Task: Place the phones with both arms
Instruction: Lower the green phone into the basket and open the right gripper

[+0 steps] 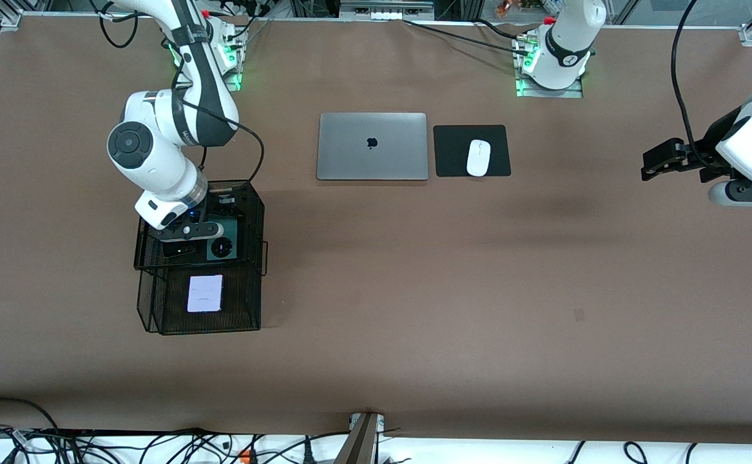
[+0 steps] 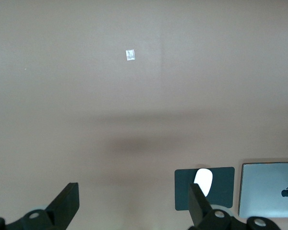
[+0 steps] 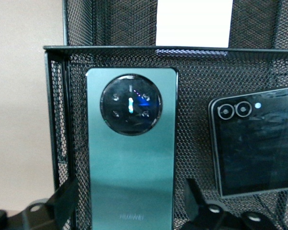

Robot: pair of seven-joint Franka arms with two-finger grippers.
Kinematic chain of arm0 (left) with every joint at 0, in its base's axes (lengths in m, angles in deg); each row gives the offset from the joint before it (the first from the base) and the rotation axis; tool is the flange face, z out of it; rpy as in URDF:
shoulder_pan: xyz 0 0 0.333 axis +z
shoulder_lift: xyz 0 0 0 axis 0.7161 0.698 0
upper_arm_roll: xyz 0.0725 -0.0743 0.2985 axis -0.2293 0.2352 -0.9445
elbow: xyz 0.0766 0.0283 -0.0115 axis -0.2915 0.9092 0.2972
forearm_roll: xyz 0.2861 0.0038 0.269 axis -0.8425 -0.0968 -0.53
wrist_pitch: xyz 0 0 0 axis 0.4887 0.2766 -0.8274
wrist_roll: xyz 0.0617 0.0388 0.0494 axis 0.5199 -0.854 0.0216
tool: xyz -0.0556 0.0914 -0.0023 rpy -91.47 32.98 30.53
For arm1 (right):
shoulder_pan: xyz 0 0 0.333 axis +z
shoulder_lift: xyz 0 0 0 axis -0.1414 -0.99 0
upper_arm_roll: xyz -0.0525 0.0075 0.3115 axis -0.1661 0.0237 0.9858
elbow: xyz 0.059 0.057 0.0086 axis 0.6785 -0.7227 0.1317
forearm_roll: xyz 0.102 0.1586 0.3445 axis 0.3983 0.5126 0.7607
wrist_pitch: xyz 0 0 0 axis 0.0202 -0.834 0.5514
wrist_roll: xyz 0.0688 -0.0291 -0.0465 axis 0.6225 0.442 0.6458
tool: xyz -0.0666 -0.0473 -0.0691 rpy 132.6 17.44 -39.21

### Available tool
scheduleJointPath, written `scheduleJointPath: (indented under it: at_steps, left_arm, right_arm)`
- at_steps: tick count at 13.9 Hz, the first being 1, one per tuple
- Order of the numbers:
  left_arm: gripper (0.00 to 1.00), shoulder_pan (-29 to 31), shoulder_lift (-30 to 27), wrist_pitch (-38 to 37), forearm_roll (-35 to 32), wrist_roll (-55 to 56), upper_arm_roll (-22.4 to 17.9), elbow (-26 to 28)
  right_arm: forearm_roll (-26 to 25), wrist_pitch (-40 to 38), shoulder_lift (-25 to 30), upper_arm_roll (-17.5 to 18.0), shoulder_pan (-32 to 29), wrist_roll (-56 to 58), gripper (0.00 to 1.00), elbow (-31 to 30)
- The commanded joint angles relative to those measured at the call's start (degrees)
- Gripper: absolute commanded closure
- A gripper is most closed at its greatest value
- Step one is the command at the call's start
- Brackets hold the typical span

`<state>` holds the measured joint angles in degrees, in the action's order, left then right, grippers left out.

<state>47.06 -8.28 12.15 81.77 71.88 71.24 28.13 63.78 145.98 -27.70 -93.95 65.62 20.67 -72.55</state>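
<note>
On green phone [image 3: 130, 158]: "HUAWEI"; right gripper [image 3: 129, 201] open above.

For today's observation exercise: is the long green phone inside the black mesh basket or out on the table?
Inside. The green phone lies flat on the upper tier of the mesh basket, its walls around it, beside the black phone.
</note>
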Motion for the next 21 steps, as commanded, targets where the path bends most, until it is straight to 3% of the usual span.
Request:
scheduleJointPath:
  at_steps: [1, 4, 8, 11, 13, 17, 18, 21]
  left_arm:
    - [0.0, -0.1, -0.44, 0.32, -0.33, -0.26, 0.14, 0.13]
    - [0.0, 0.16, -0.44, 0.32, 0.02, -0.35, 0.14, -0.4]
    - [0.0, -0.36, -0.36, 0.32, -0.51, -0.35, 0.23, -0.49]
    - [0.0, -0.54, 0.0, 0.32, -0.69, -0.35, 0.32, -0.57]
    - [0.0, -0.54, 0.0, 0.4, -0.69, -0.52, 0.32, -0.57]
    - [0.0, -0.54, 0.0, 0.4, -0.69, -0.79, 0.32, -0.57]
    - [0.0, -0.54, 0.0, 0.4, -0.69, -0.79, 0.32, -0.57]
    - [0.0, -0.45, 0.0, 0.4, -0.77, -0.88, 0.32, -0.57]
  right_arm:
    - [-0.29, 0.28, 1.07, -0.4, 0.43, -0.37, 0.01, 0.84]
    - [-0.29, -8.55, 1.07, -0.66, -0.79, -0.37, 0.01, 7.85]
    - [-0.46, -30.78, -4.44, -0.57, -7.29, 0.16, 0.01, 28.31]
    - [0.06, -42.76, -9.73, -0.4, -11.95, 0.51, 0.01, 41.6]
    - [0.24, -45.68, -11.23, -0.31, -14.41, 0.68, 0.01, 46.19]
    - [0.42, -45.08, -11.23, -0.05, -16.79, 0.77, 0.01, 47.35]
    - [0.42, -45.16, -11.14, 0.82, -18.45, 0.25, 0.01, 47.61]
    - [-1.51, -46.04, -10.97, 16.69, -32.92, -1.33, 0.01, 52.7]
